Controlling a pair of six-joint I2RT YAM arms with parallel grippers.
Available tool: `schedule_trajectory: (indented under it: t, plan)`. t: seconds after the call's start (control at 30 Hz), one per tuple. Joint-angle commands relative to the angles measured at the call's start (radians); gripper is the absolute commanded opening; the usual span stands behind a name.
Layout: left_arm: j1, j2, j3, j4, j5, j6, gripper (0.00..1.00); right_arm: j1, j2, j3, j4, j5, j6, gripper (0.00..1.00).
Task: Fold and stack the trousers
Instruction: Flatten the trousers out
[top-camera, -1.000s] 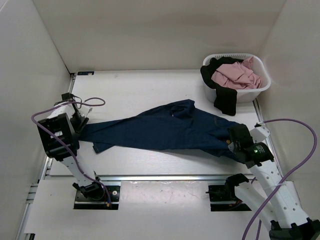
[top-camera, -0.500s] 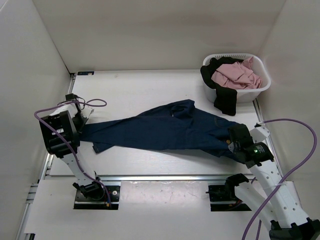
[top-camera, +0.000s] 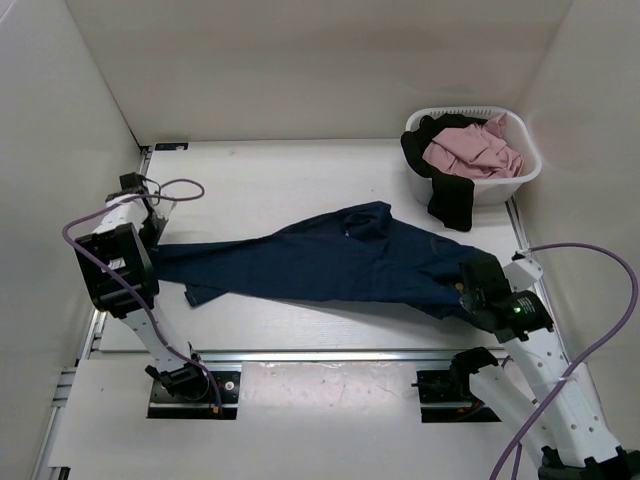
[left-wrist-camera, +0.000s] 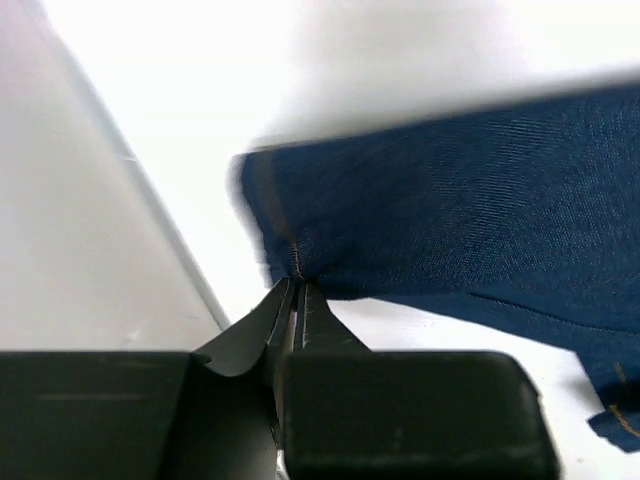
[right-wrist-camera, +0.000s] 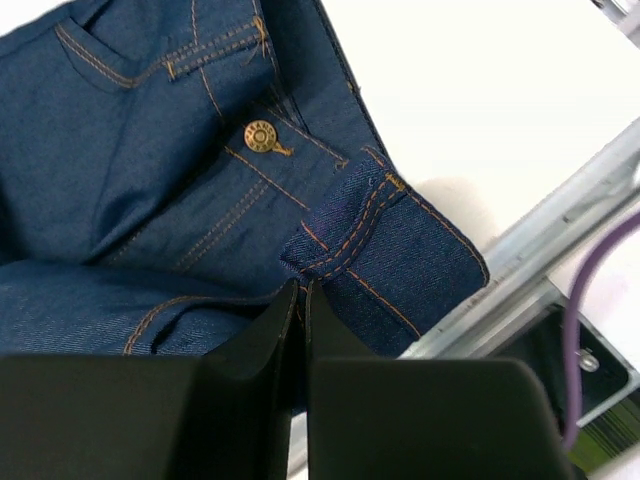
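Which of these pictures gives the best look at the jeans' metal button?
The right wrist view: the brass button sits close and sharp on the waistband. The top view shows the whole jeans, but the button is too small to see clearly. The left wrist view shows only a leg hem.

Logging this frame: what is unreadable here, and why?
Top view: the left gripper is mostly hidden behind its own wrist; its pinch on the trousers shows only from the wrist.
Left wrist view: the hem is blurred; the leg runs off the right edge.
Right wrist view: cloth inside the right gripper is hidden by its fingers.
Top view: the basket contents under the pink garment are covered.
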Motion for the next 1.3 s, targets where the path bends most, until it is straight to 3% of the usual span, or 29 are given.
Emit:
schedule_trajectory:
  t: [0.0, 0.17, 0.27, 0.33, 0.37, 0.43, 0.53, 0.73, 0.9, 1.0, 1.07, 1.1, 1.13, 1.17, 1.2, 1.27]
  plan:
    - [0.018, -0.058, 0.114, -0.011, 0.045, -0.056, 0.14, -0.004, -0.059, 0.049, -0.139, 0.018, 0.009, 0.0]
    - [0.018, 0.073, 0.264, -0.092, 0.097, -0.117, 0.14, -0.004, -0.07, 0.018, -0.184, -0.012, 0.075, 0.0]
    - [0.018, 0.187, 0.43, -0.121, 0.097, -0.146, 0.16, -0.004, -0.029, 0.0, -0.207, -0.025, 0.104, 0.0]
    - [0.007, 0.325, 0.555, -0.172, 0.073, -0.174, 0.36, -0.004, -0.019, 0.0, -0.207, -0.025, 0.116, 0.0]
    - [0.007, 0.367, 0.594, -0.193, 0.061, -0.185, 0.6, -0.004, -0.004, 0.0, -0.207, -0.025, 0.116, 0.0]
    - [0.007, 0.422, 0.646, -0.254, 0.05, -0.203, 0.69, -0.004, 0.016, 0.014, -0.171, -0.025, 0.116, 0.0]
    - [0.041, 0.338, 0.534, -0.237, 0.062, -0.214, 0.79, -0.004, 0.028, 0.026, -0.151, -0.025, 0.095, 0.0]
    - [0.112, 0.183, 0.283, -0.169, 0.108, -0.189, 0.82, -0.004, 0.077, 0.023, -0.106, -0.025, 0.064, 0.0]
    - [0.125, 0.192, 0.194, -0.149, 0.169, -0.18, 0.82, -0.004, 0.088, 0.014, -0.057, -0.034, 0.055, 0.0]
    - [0.125, 0.204, 0.144, -0.121, 0.137, -0.191, 0.81, -0.004, 0.1, 0.014, -0.057, -0.034, 0.055, 0.0]
    - [0.125, 0.22, 0.119, -0.121, 0.137, -0.182, 0.73, -0.004, 0.1, 0.023, -0.057, -0.034, 0.046, 0.0]
    - [0.125, 0.229, 0.093, -0.121, 0.168, -0.182, 0.65, -0.004, 0.1, 0.023, -0.042, -0.034, 0.046, 0.0]
    - [0.125, 0.24, 0.093, -0.135, 0.182, -0.171, 0.52, -0.004, 0.1, 0.012, -0.004, -0.034, 0.037, 0.0]
    - [0.125, 0.24, 0.081, -0.144, 0.203, -0.171, 0.21, -0.004, 0.117, 0.012, 0.026, -0.034, 0.026, 0.0]
    - [0.125, 0.24, 0.081, -0.159, 0.265, -0.157, 0.14, -0.004, 0.134, 0.021, 0.058, -0.034, -0.006, 0.0]
    - [0.125, 0.24, 0.14, -0.224, 0.321, -0.143, 0.14, -0.004, 0.23, 0.067, 0.168, 0.0, -0.058, 0.0]
